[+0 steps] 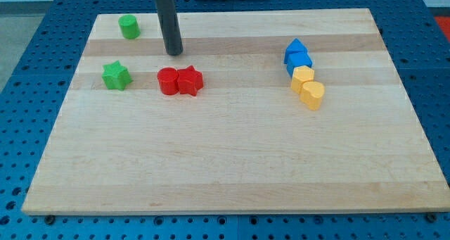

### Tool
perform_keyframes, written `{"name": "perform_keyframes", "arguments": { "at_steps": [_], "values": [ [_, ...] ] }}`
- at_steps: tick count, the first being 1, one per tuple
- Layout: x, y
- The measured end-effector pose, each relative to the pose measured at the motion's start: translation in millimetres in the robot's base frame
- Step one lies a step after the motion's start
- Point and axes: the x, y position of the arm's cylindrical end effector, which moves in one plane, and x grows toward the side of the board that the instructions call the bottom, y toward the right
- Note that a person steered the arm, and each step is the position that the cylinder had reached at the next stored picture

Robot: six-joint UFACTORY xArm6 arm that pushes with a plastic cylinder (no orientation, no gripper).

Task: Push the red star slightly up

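The red star lies on the wooden board at the view's centre left, touching a red round block on its left side. My tip is the lower end of the dark rod coming down from the view's top. It stands above the red pair, a little up and left of the star, with a gap of bare board between them.
A green star lies left of the red pair and a green block sits near the top left corner. At the right, two blue blocks and two yellow blocks form a chain. The board's edge runs along the bottom.
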Motion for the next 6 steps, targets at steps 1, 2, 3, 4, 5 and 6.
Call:
{"name": "perform_keyframes", "arguments": {
  "at_steps": [1,2,3,4,5,6],
  "values": [
    [47.1,-6.4],
    [93.2,-7.7],
    [122.7,-4.7],
    [116.0,4.4],
    [97.6,16.5],
    [82.9,35.2]
  ]
}}
